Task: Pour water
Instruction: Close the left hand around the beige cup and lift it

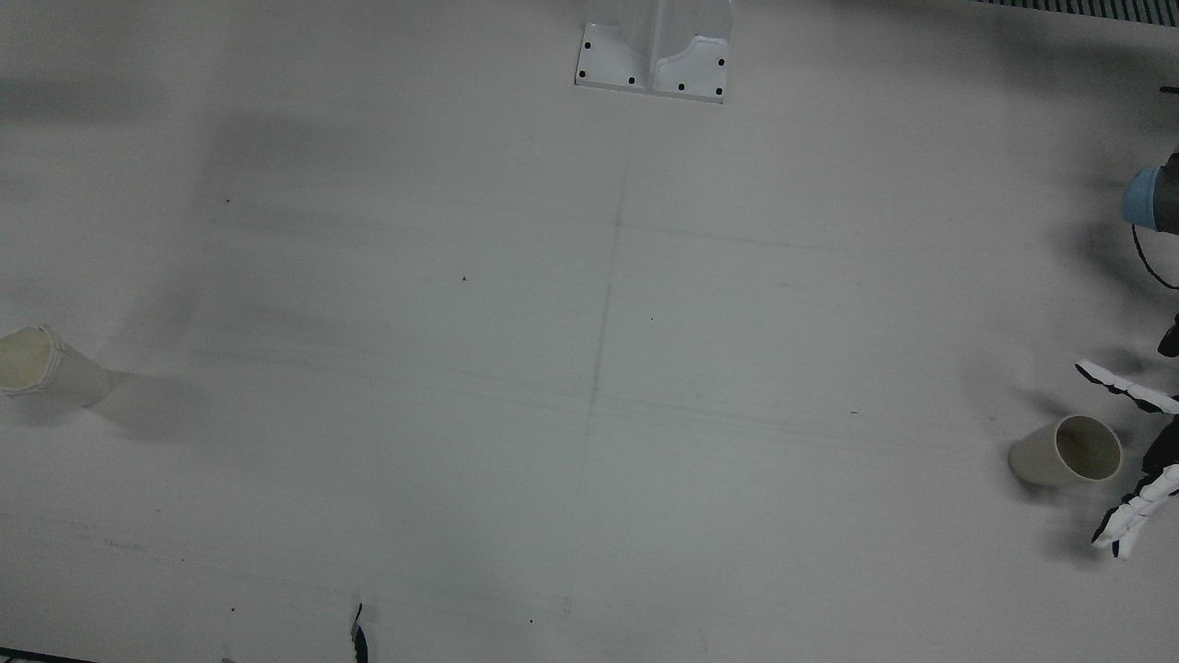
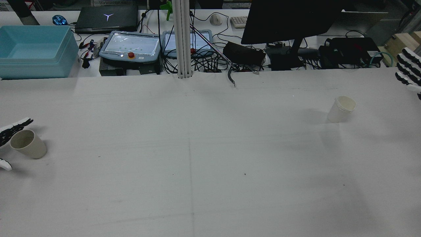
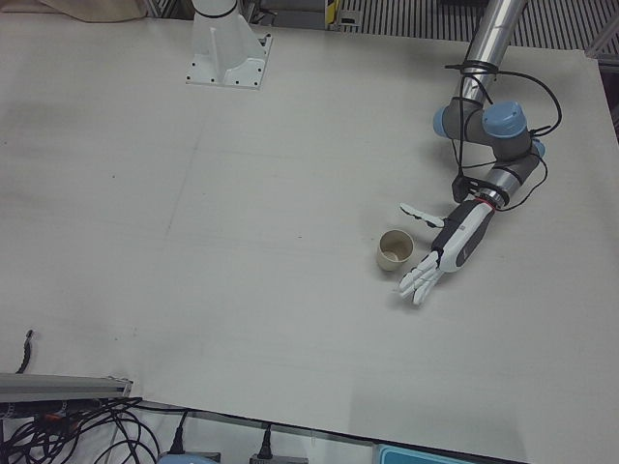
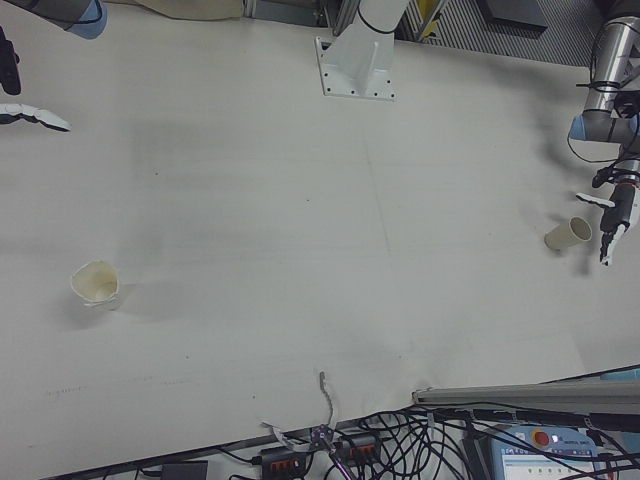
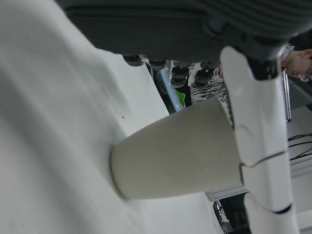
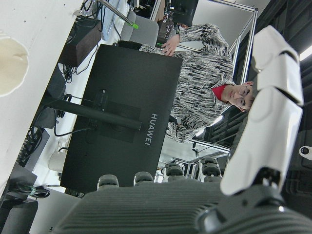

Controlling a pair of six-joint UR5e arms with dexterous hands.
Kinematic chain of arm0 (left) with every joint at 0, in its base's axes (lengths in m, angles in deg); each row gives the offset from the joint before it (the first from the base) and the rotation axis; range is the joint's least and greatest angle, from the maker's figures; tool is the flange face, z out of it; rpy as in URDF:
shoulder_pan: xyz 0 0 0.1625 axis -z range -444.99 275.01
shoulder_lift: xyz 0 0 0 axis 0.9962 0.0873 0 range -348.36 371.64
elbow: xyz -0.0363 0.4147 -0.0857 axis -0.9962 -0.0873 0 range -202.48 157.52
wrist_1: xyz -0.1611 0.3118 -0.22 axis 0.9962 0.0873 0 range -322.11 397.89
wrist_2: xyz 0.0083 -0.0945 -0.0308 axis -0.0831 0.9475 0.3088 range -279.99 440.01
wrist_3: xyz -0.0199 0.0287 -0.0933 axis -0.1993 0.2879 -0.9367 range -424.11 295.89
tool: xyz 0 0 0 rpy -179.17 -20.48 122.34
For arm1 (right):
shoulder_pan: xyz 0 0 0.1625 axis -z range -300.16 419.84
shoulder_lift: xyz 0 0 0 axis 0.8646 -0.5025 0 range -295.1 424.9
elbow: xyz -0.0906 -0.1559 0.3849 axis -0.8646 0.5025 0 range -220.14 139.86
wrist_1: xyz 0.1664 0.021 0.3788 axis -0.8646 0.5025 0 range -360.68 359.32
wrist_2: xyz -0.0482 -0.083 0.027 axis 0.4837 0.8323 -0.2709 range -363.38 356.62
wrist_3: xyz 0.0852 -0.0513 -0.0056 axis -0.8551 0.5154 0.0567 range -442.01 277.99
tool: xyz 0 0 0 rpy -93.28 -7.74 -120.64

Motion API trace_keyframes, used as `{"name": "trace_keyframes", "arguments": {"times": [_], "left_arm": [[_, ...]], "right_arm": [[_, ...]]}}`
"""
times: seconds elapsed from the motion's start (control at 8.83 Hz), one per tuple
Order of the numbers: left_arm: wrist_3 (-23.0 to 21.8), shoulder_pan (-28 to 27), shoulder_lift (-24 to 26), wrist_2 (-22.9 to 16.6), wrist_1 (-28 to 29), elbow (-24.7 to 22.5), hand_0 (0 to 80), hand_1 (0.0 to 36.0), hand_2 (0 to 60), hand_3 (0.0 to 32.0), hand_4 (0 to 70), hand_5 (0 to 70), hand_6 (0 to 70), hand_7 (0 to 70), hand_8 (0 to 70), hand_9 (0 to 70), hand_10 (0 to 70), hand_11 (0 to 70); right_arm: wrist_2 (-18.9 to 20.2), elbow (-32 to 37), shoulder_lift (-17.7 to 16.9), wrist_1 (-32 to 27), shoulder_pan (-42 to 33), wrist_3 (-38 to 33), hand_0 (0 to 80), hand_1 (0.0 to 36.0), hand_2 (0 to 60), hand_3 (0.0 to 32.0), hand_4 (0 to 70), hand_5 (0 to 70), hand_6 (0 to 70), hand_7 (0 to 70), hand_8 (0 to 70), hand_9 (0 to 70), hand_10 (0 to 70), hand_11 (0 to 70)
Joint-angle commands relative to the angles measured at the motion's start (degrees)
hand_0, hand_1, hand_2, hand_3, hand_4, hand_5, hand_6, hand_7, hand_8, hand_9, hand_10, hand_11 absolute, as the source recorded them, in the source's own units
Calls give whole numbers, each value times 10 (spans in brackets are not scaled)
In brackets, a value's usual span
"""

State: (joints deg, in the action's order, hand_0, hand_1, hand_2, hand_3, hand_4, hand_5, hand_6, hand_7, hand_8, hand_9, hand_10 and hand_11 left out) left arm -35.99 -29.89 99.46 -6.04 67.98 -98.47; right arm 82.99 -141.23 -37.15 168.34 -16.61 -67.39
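A beige cup (image 3: 395, 250) stands upright on my left arm's side; it also shows in the rear view (image 2: 28, 144) and the front view (image 1: 1067, 451). My left hand (image 3: 448, 247) is open beside it, fingers (image 2: 14, 126) spread on the cup's two sides, and no grip shows. In the left hand view the cup (image 5: 180, 151) is close in front of the palm. A white cup (image 2: 342, 109) stands on the other side (image 1: 41, 364). My right hand (image 2: 408, 70) is open, well apart from the white cup, at the rear view's edge.
An arm pedestal base (image 1: 654, 60) is bolted at the robot's edge of the table. Beyond the opposite edge are a blue bin (image 2: 34, 49), teach pendants (image 2: 131, 46), a monitor (image 2: 289, 19) and cables. A black cable tip (image 1: 359, 635) reaches onto that edge.
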Motion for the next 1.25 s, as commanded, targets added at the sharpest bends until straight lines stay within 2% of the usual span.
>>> {"name": "trace_keyframes", "arguments": {"times": [0.0,0.23,0.34,0.45,0.57,0.68,0.79,1.02,1.13], "left_arm": [[2,-10,15,4,-12,3,557,179,0,0,167,0,84,74,6,0,0,17],[1,-33,18,31,-16,1,575,197,1,0,171,0,87,79,7,1,0,23],[-3,-50,19,46,-14,-1,609,218,0,0,190,0,90,78,8,1,2,27],[-9,-60,19,61,-13,-4,643,241,0,0,185,58,92,80,8,2,4,33],[-24,-62,21,78,-14,-6,688,250,0,0,181,485,93,78,8,1,7,37],[-42,-74,22,108,-19,-7,797,286,0,0,172,700,95,78,9,1,13,47],[-63,-86,22,133,-27,-7,800,305,4,0,188,700,97,80,9,2,17,55],[-78,-97,21,148,-68,-43,800,356,0,0,269,700,107,101,15,6,32,80],[-104,-97,21,149,-112,-71,800,360,97,0,284,700,114,113,22,8,41,102]], "right_arm": [[0,0,-3,0,-3,-3,481,192,162,0,0,34,51,0,0,0,0,0],[1,1,-5,-1,-8,-7,478,188,152,0,0,33,46,0,0,0,0,0],[1,1,-8,-1,-10,-8,479,188,149,0,0,32,40,0,0,0,0,0],[0,2,-13,-3,-12,-8,478,187,143,0,0,32,35,0,0,0,0,0],[1,2,-13,-4,-12,-8,478,186,138,0,0,32,31,0,0,0,0,0],[1,3,-14,-5,-13,-8,477,185,136,0,0,31,27,0,0,0,0,0],[1,3,-17,-8,-14,-8,476,182,128,0,0,30,22,0,0,0,0,0],[0,3,-21,-10,-19,-9,474,181,116,0,0,28,8,0,0,0,0,0],[-1,2,-21,-11,-23,-10,475,181,114,0,0,28,6,0,0,0,0,0]]}}
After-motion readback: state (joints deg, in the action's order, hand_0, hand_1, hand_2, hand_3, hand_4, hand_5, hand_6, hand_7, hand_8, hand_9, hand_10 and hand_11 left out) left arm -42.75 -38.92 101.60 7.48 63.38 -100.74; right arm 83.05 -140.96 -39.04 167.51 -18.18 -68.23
